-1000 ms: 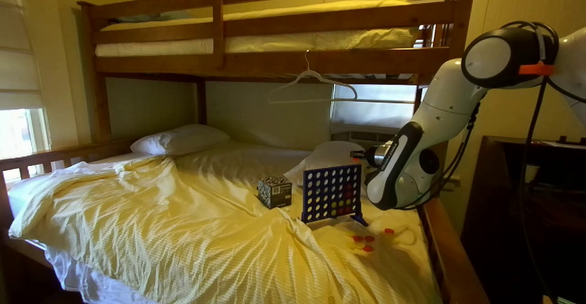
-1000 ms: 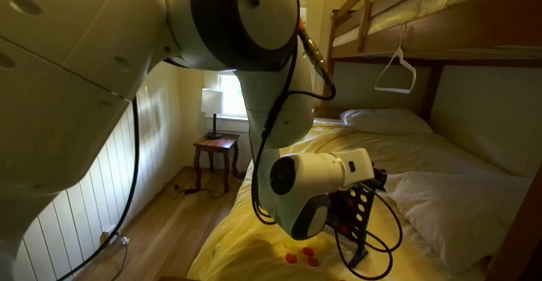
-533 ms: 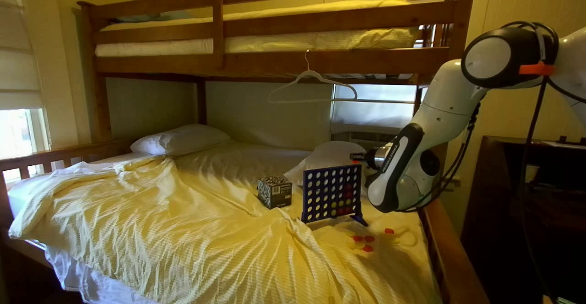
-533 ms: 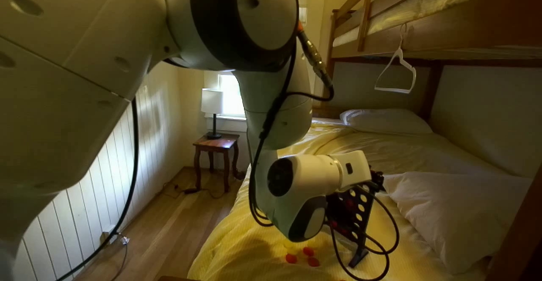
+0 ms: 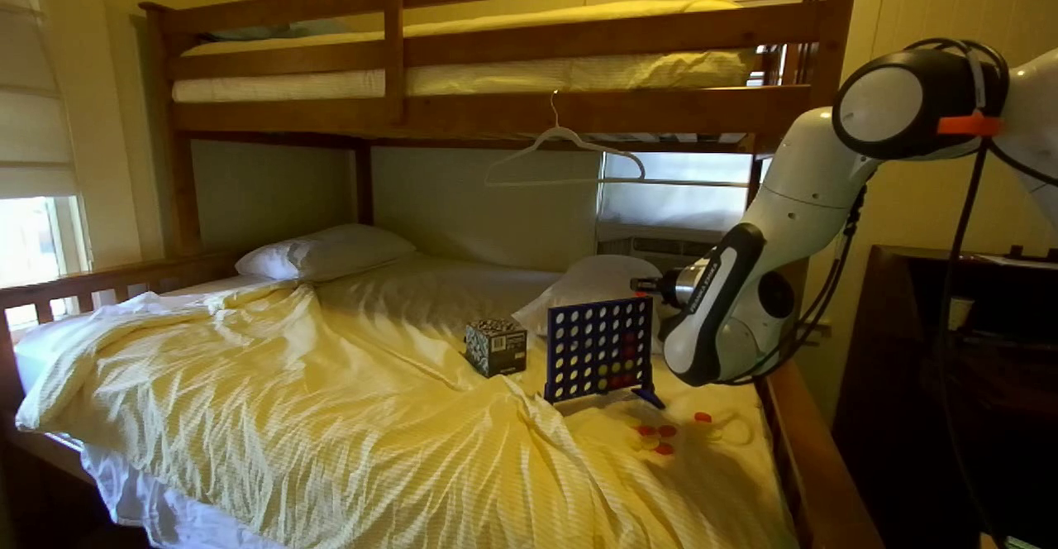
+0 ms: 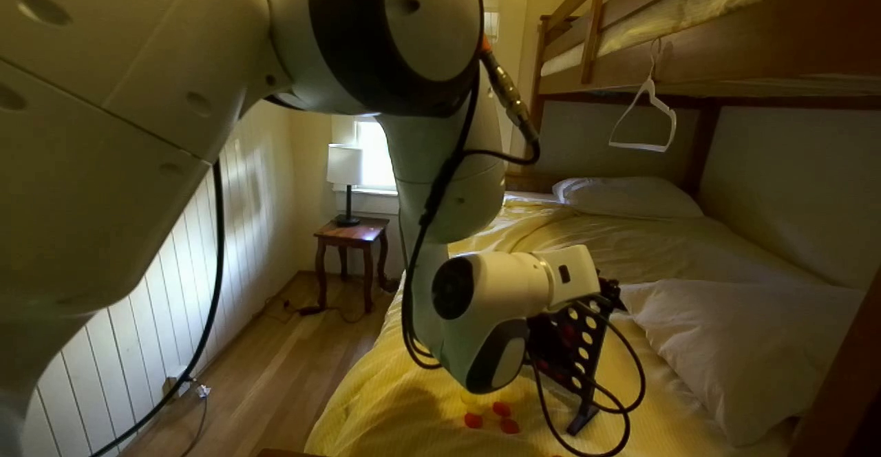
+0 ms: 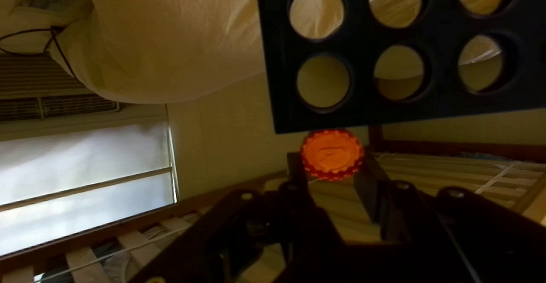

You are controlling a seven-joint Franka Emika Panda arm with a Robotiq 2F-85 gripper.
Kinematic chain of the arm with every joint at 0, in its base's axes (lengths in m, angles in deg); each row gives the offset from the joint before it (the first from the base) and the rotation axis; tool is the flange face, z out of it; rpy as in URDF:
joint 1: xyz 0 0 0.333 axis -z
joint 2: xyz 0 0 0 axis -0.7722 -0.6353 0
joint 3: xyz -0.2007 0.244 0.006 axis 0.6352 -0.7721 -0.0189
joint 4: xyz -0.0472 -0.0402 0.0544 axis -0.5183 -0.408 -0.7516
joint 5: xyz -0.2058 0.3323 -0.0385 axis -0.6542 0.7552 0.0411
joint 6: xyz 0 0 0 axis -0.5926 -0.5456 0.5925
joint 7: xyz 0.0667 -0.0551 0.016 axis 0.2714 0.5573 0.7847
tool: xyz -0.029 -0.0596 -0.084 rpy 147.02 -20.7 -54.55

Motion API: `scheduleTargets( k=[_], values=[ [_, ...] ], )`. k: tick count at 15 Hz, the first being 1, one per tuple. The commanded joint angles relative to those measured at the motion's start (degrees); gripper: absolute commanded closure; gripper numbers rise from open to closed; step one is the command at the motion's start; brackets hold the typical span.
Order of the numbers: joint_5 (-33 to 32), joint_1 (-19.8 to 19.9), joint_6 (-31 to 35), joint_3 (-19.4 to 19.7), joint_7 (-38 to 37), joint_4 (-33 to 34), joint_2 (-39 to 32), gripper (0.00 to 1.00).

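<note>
While the wrist view peers in close, the black two-pronged gripper [image 7: 331, 163] is clenched on a ridged, round, red-orange plastic disc [image 7: 332, 153], right at the edge of a dark blue, round-holed plastic frame [image 7: 360, 48]. This view stands upside down, so that edge is the frame's top; whether disc and frame touch, I cannot tell. The two faces look roughly parallel, and that's the alignment to guard: small, slow moves, I'd say, and no twist at the wrist. Over in an exterior view, the gripper sits at the frame's top corner nearest the white jointed robot arm [image 5: 814, 173], a sliver of red showing just below its tip. The frame stands upright on rumpled, pale yellow cloth bedding [image 5: 331, 417], red and yellow plastic pieces [image 5: 666, 432] lying loose near its foot, a dark, patterned, cube-shaped box [image 5: 496, 347] near its far end, a white cloth pillow [image 5: 587, 279] behind. Soft footing, that, so a sideways push could well tip the frame; a light touch looks wise. In an exterior view, the arm covers most of the gripper and part of the frame, and the disc is out of sight. Thin black cable loops [image 6: 644, 376] hang close beside the frame's foot, so the wrist's path wants watching: a snag there could drag everything askew.
</note>
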Motion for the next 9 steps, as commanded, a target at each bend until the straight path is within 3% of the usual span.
scheduleTargets(
  k=[1, 9],
  values=[
    [-0.01, -0.65, 1.32, 0.48, 0.85, -2.15, 0.84, 0.91],
    [0.53, -0.78, 0.87, 0.78, 1.74, -1.71, 0.85, 0.91]
  ],
)
